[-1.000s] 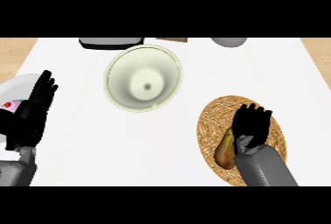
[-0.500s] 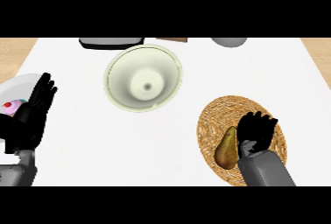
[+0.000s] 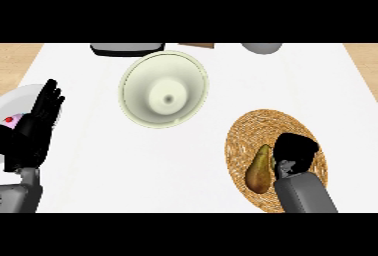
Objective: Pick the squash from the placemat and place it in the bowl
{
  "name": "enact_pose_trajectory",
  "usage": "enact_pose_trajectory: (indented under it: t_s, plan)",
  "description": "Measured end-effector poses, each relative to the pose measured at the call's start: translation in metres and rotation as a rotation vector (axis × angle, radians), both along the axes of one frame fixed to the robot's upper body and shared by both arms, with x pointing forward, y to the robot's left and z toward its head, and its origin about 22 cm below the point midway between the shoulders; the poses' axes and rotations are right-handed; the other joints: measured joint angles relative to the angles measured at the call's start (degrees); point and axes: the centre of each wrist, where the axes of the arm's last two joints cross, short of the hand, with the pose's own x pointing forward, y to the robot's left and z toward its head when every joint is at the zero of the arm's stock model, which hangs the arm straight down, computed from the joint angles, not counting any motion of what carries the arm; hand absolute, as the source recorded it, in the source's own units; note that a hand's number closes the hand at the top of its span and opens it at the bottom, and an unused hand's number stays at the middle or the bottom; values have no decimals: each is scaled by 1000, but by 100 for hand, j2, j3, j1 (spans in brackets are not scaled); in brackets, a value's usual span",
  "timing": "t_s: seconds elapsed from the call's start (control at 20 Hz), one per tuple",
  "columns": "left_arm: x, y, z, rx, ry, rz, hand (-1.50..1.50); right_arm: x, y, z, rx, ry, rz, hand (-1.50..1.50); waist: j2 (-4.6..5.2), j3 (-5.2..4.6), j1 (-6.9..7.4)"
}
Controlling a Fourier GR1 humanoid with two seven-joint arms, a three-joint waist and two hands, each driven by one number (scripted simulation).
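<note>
Near edge, right: right hand [image 3: 295,152] is down on the woven placemat [image 3: 251,127], fingers curled, directly beside the squash [image 3: 258,168] on its right flank. It appears to touch the squash, but whether the fingers actually wrap it cannot be told from the head view; the hand hides that side.

Squash: lies lengthwise on the placemat, narrow end pointing away from the robot, not lifted.

Near edge, left: left hand [image 3: 40,120] rests with straight fingers up, over a white plate [image 3: 18,97] holding something pink and red. Not involved.

Mid desk [image 3: 96,165]: pale green bowl [image 3: 164,90] sits up and left of the placemat, well apart from it, nothing inside.

Far edge: a dark tray-like item [image 3: 127,48] and a grey rounded item [image 3: 260,48], both partly cut off.

Progress, judged: grasp stage only. Left to do: secure the squash, lift, carry to the bowl, release.
</note>
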Motion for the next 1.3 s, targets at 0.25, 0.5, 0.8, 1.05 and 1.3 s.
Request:
enact_pose_trajectory:
  t_s: [0.25, 0.5, 0.8, 1.05, 1.3]
  plan:
    - [-1, -2, -2, 1, 2, 2, 0, 3, -7, -12, 35, 16, 24, 150, -20, -22, 2]
    - [7, 0, 0, 1, 6, 1, 0, 11, -12, -23, 51, -3, 44, 150, -46, -54, 0]
    - [8, -8, 1, -3, -8, -20, 0, 10, 22, -16, 106, -80, 153, 150, -29, -62, 128]
    - [18, -29, 7, -6, -27, -117, 0, 15, 87, 18, 330, -193, 410, 150, 129, 24, 762]
    - [25, -46, 11, -7, -29, -173, 0, 17, 133, 52, 437, -337, 547, 150, 165, 24, 1049]
